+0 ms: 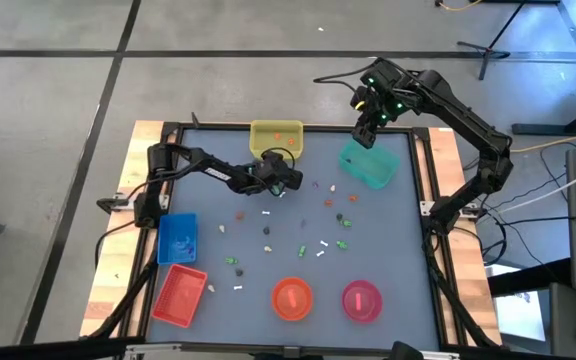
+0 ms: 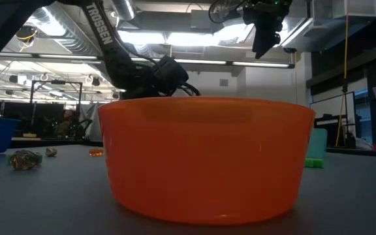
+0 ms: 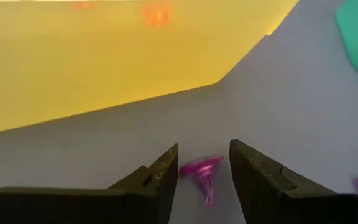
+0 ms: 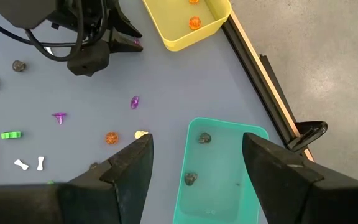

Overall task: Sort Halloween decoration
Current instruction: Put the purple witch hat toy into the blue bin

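Small Halloween decoration pieces (image 1: 268,232) lie scattered on the grey-blue table top. One of them, a magenta piece (image 3: 201,171), lies on the table between the fingers of my left gripper (image 3: 204,163). That gripper is open and low over the table, just in front of the yellow tray (image 1: 276,138); one finger stands on each side of the piece. My right gripper (image 4: 197,146) hangs open high above the teal tray (image 4: 219,168), which holds dark grey pieces (image 4: 204,138).
The yellow tray holds orange pieces (image 4: 194,23). A blue tray (image 1: 177,238) and a red tray (image 1: 180,295) stand at the left. An orange bowl (image 1: 292,298) and a pink bowl (image 1: 361,300) sit near the front edge. More purple pieces (image 4: 134,102) lie nearby.
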Tool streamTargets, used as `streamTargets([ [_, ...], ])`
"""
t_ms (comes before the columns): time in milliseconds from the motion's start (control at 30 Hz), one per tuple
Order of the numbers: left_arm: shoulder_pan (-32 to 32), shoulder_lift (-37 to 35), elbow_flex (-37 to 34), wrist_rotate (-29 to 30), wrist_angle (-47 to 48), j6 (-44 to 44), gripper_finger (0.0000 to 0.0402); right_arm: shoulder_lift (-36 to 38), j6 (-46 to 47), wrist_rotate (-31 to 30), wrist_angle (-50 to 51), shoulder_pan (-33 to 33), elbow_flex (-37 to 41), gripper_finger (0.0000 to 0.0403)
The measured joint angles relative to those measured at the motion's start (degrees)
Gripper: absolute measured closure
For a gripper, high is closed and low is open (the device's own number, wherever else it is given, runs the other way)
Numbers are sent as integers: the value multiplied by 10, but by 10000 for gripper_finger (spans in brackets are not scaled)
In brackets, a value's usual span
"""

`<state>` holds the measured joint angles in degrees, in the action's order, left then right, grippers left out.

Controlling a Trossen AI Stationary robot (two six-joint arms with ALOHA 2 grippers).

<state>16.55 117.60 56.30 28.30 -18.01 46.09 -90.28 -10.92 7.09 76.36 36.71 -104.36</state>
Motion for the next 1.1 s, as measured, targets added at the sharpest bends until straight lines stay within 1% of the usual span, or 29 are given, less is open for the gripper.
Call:
streamTargets([
  [200,-1,14,14,2,5,-9,271,0,0,0,0,0,0,157],
  [400,-9,13,16,2,28,-43,271,0,0,0,0,0,0,157],
  [667,-22,14,16,18,50,-105,271,0,0,0,0,0,0,157],
  [1100,-25,14,15,18,51,-107,271,0,0,0,0,0,0,157],
])
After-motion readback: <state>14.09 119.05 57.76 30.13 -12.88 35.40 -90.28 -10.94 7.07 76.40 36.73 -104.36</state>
